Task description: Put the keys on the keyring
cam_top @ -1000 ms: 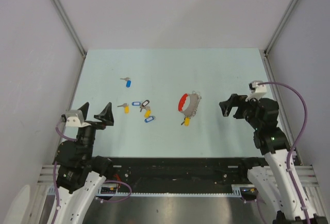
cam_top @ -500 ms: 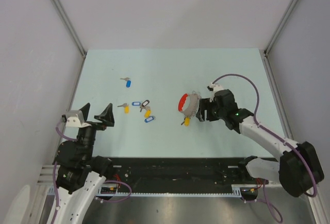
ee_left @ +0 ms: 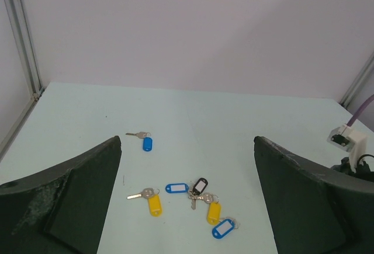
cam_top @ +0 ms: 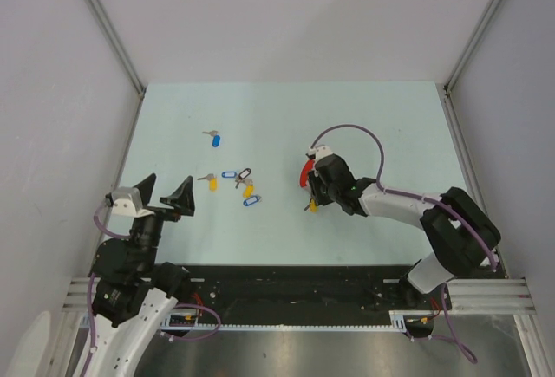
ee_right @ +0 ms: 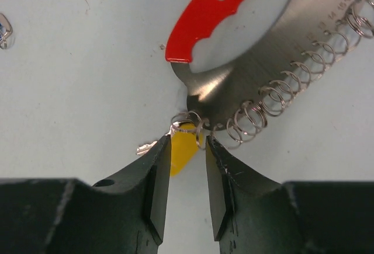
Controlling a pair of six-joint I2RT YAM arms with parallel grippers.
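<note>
Pale grey walls close in a mint-green desk (cam_top: 390, 117), and the keyring (cam_top: 303, 172) lies on it a little toward the right arm's side of the middle. The right arm stretches low across the desk to the keyring, covering most of it from above so that only the red arc shows. From the wrist, the keyring (ee_right: 251, 84) appears as a red plastic arc joined to a shiny metal plate edged with small wire loops. The right hand (ee_right: 187, 149) sits at the near end of the keyring, its two dark fingers (ee_right: 158, 184) drawn partway together on either side of a yellow tag (ee_right: 182, 149) that hangs from the lowest loops. A narrow gap shows between the fingers, and I cannot tell whether they are pinching the tag or only flanking it. The loose keys (ee_left: 198, 192) lie on the left arm's side of the keyring, well apart from it: a cluster with blue, black and yellow tags, a yellow-tagged key (ee_left: 153, 202) just beyond that cluster, and a blue-tagged key (ee_left: 146, 143) alone, farther from the keyring toward the back wall. The left hand (cam_top: 165, 185) hangs above the near left part of the desk, well away from the keyring, spread wide and holding nothing.
</note>
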